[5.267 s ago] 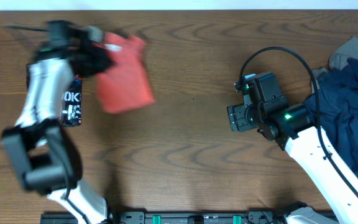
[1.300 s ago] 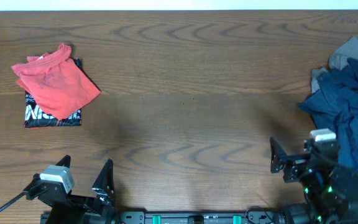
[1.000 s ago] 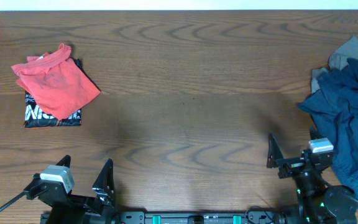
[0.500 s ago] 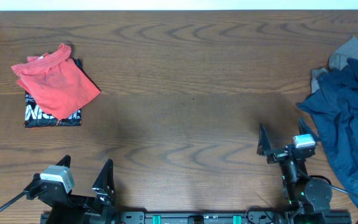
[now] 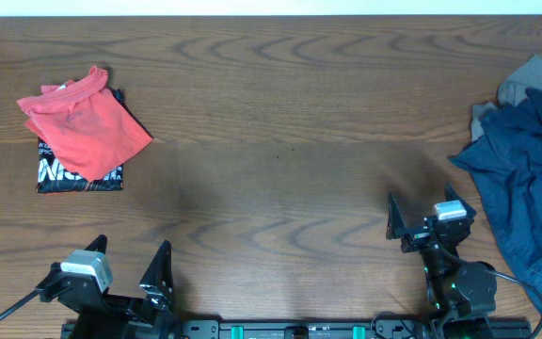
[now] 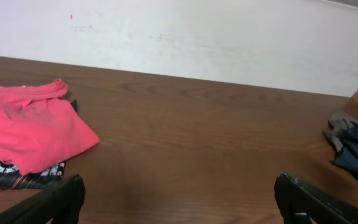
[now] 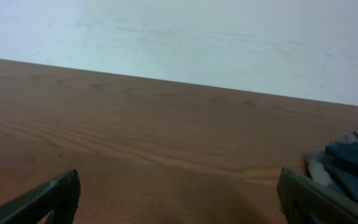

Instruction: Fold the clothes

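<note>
A red shirt (image 5: 87, 127) lies folded at the far left of the counter (image 5: 290, 113). It rests on top of a black shirt (image 5: 78, 176) with white letters, which peeks out from under its near side. Way over at the right edge there is a blue pile (image 5: 525, 179) of clothes, all bunched up, with a grey cloth (image 5: 527, 80) poking out behind it. The left claw (image 5: 132, 254) hangs high at the near edge on the left, well apart from the red shirt. Its two fingers (image 6: 55, 202) are spread wide and hold nothing. The right claw (image 5: 422, 215) sits at the near edge on the right, near the blue pile but not touching it. It is spread wide too, with nothing in it. Both claws point across the brown wood at a white wall (image 6: 197, 37) on the far side.
</note>
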Robot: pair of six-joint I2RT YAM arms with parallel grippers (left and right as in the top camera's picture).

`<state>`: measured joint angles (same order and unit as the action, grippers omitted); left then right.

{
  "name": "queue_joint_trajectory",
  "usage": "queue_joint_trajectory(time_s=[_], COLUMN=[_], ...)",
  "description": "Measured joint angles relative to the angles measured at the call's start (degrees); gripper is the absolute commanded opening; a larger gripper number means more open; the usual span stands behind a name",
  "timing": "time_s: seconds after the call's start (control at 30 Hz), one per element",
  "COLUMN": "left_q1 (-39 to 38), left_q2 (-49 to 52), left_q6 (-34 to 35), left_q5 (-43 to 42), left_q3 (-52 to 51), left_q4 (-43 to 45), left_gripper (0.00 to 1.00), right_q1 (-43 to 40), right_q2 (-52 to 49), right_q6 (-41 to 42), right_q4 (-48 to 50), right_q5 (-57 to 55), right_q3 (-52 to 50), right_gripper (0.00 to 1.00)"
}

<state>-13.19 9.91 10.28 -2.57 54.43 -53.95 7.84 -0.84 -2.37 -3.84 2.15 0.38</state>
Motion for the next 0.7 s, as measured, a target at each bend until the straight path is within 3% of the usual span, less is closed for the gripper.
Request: queue_joint_trajectory(time_s=[0.7], left_q1=[0.00], left_q2=[0.00], left_q6=[0.00], left_q5=[0.00], left_q3=[0.00], left_q4=[0.00], left_gripper=[0.98], right_q1=[0.00], right_q2=[0.00], right_q6=[-0.02], right_q4=[0.00], right_q5=[0.02], right_q3=[0.00], right_gripper=[0.99])
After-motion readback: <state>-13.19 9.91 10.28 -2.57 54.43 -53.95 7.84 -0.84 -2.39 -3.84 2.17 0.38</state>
